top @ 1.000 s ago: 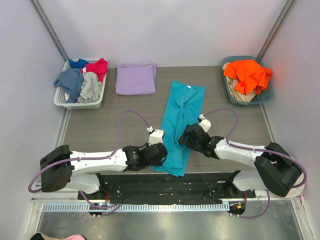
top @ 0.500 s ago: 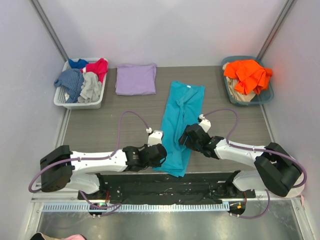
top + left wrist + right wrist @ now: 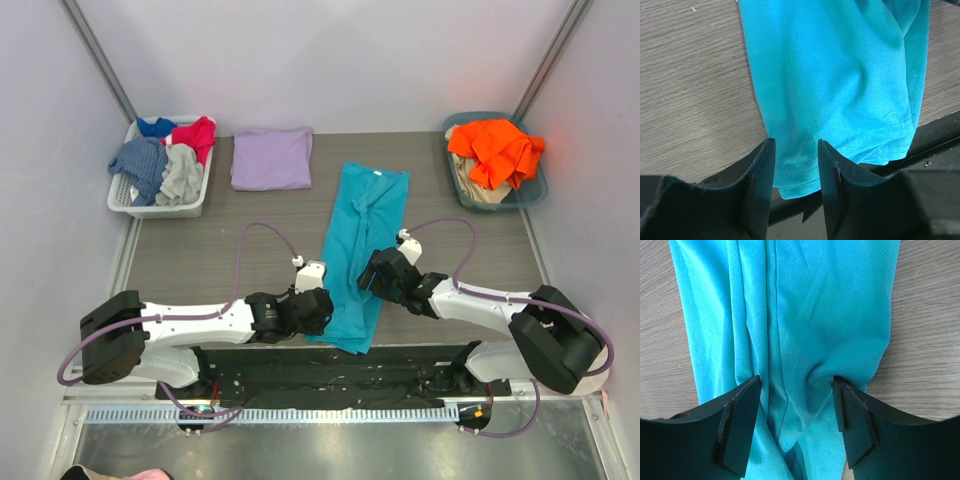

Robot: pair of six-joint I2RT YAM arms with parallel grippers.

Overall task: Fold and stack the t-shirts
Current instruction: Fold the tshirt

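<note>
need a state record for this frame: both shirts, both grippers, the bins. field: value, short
teal t-shirt: long narrow strip, mid-table, hem at the near edge
lavender t-shirt: folded, far left, beside white basket
stack: not yet, shirts apart
left gripper: open, astride teal hem
right gripper: open, tips on puckered teal cloth
white basket: red, blue and grey garments
teal basket: orange garment
</note>
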